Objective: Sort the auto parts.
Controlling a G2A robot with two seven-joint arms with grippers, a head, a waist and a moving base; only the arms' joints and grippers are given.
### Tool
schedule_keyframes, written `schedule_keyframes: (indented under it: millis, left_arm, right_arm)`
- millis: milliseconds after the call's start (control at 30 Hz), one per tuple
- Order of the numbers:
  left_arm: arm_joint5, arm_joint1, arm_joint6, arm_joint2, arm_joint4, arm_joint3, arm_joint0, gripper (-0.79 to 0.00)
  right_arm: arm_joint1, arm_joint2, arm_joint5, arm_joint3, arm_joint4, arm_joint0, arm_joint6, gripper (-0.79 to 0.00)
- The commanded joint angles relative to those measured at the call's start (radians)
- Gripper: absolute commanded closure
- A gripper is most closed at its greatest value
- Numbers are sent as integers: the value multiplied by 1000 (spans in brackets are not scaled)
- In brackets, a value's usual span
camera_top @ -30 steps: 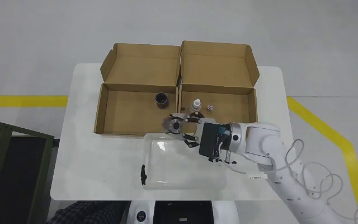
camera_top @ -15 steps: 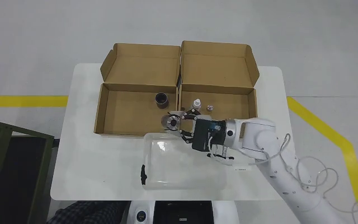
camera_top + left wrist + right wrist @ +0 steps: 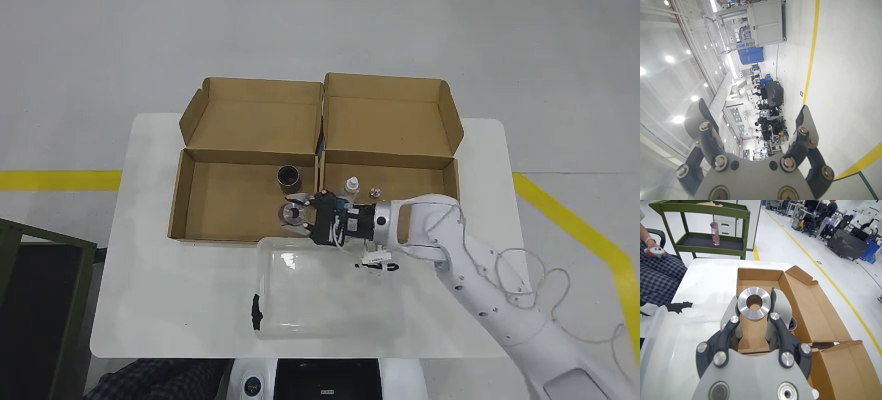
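My right gripper is shut on a silver metal ring with a round bore. It holds the ring above the near right part of the left cardboard box. A dark ring-shaped part lies in that box near the divider. The right cardboard box holds a small white part and a tiny part. My left gripper is open, held in the air facing the room, nothing between its fingers.
A clear plastic bin with a black tape patch sits at the table's near edge, just in front of the boxes. Both box lids stand open at the back. White tabletop lies left of the bin.
My right gripper has carried the metal ring leftward and away from the bin, over the front wall into the left box's area.
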Motion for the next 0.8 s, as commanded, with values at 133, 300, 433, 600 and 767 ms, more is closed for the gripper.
schedule_keyframes:
  millis: [133, 300, 433, 600, 767]
  left_arm:
    - [0, 0, 0, 0, 0, 0, 0, -785]
    - [0, 0, 0, 0, 0, 0, 0, -785]
    - [0, 0, 0, 0, 0, 0, 0, -785]
    - [0, 0, 0, 0, 0, 0, 0, -785]
    - [0, 0, 0, 0, 0, 0, 0, -785]
  right_arm:
    - [-34, -71, -2, 110, 28, 84, 32, 0]
    - [-66, -127, -1, 199, 58, 149, 74, 0]
    - [-90, -163, 1, 257, 74, 195, 111, 0]
    - [-119, -197, 15, 316, 93, 243, 144, 0]
    - [-145, -227, 19, 368, 101, 277, 162, 0]
